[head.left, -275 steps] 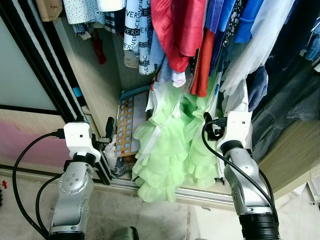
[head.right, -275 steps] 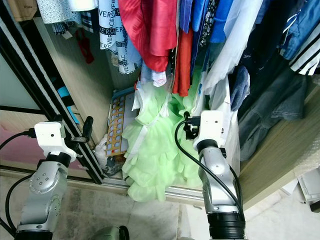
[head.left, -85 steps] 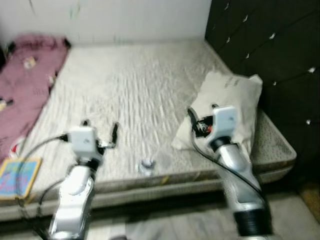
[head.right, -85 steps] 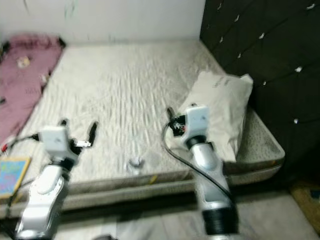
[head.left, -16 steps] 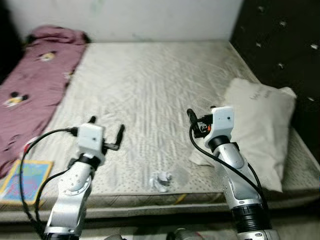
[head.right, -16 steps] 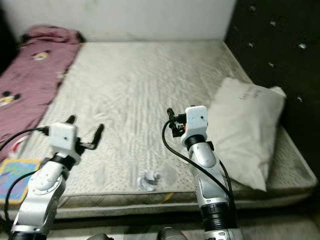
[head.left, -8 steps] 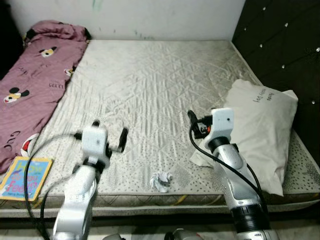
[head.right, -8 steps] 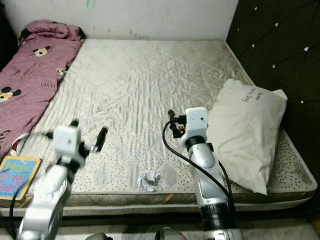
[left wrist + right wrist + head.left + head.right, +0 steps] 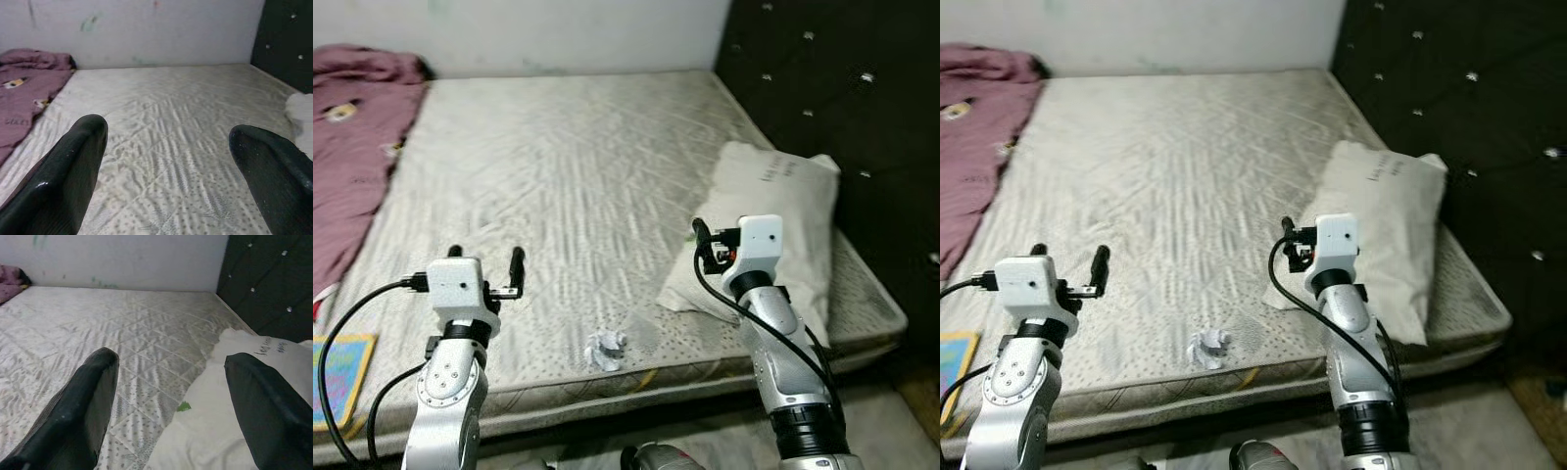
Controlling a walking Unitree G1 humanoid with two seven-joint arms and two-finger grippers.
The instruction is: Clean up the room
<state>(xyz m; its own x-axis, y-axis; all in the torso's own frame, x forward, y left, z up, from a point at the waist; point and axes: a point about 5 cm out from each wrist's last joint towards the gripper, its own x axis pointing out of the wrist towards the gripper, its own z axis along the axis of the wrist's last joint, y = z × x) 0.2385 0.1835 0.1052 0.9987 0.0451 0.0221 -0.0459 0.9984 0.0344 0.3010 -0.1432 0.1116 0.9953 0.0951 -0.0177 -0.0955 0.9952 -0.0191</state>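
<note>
— Where are we? Left end effector and right end effector both spread wide, empty, raised over the mattress.

— We judge we're lining up on the crumpled paper near the front edge; next, reach down and pinch it.

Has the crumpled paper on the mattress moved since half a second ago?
No. The crumpled paper lies at the same spot near the mattress front edge, left of the pillow; only the camera shifted.

Both silver arms rise from the lower frame, the left gripper at lower left and the right gripper right of centre, jaws spread wide and holding nothing.
</note>
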